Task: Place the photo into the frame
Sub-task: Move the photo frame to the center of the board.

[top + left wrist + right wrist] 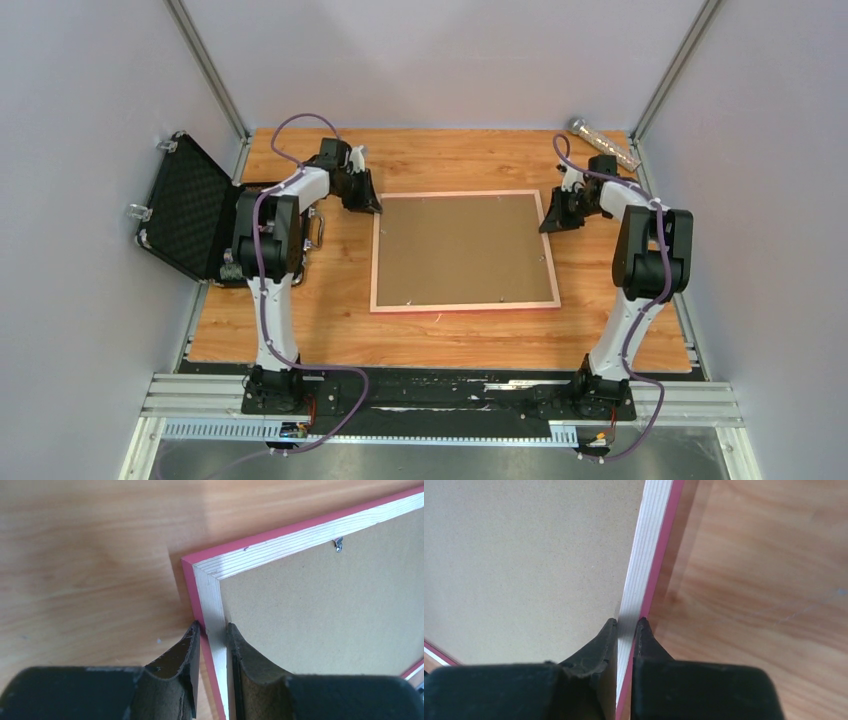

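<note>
My left arm point(268, 290) stands up from its base, folds at the elbow and reaches forward and toward the middle. The left gripper point(212, 627) points down, its two fingers point(186, 655) nearly closed, pinching one rail of the frame point(280, 545) close to a corner. My right arm point(632, 300) does the same from the other side. The right gripper point(626, 622) is also low, and its fingers point(596, 647) squeeze the opposite rail, one on each side.
</note>
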You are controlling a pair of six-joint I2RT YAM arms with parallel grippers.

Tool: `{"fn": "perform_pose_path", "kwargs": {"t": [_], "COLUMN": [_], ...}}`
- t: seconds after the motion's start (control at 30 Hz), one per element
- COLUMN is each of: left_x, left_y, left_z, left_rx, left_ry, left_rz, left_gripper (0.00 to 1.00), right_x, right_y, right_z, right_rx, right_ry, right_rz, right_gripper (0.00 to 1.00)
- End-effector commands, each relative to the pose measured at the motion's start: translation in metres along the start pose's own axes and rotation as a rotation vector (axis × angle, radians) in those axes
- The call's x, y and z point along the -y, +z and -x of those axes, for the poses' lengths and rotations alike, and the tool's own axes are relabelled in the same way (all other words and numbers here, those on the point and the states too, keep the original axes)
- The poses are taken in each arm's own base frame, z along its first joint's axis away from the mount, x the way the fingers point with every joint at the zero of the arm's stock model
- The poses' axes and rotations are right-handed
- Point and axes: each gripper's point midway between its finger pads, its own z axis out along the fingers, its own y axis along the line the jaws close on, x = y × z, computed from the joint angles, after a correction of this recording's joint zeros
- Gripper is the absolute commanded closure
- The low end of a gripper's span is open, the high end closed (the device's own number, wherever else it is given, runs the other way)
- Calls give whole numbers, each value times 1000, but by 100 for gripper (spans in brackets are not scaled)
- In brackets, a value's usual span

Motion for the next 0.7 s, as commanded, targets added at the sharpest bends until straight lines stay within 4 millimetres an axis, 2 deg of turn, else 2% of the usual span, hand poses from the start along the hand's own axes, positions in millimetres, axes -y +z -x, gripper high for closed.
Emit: {"fn": "perform_pose_path", "kwargs": {"t": [0.0,0.1,0.17,0.23,0.27,0.3,0.33,0.4,0.53,0.67], "left_x": [-23,-25,-24,-22,-20,-19,-18,-13,-3,11], "left_y": [2,5,6,4,1,-4,-7,-18,-48,-84], "left_z": [32,38,40,43,45,48,51,58,73,81], "left_rx": [57,61,64,71,78,89,97,125,188,254], "left_ry": [17,16,13,12,13,16,21,43,96,154], "left_rz": [78,82,78,75,76,82,86,96,118,130], "left_gripper": [100,100,94,80,67,60,48,35,25,14], "right_x": [11,9,7,6,5,2,-1,-9,-26,-41], "right_y": [9,11,9,3,-2,-7,-13,-27,-61,-83], "right_z": [38,47,49,53,55,58,60,65,70,61], "right_rx": [73,85,95,115,128,143,159,192,266,310], "right_ry": [-40,-48,-56,-73,-84,-96,-108,-137,-207,-274], "right_rz": [-26,-21,-23,-34,-40,-43,-46,-50,-73,-90], "right_gripper": [100,94,85,72,64,57,52,46,35,28]}}
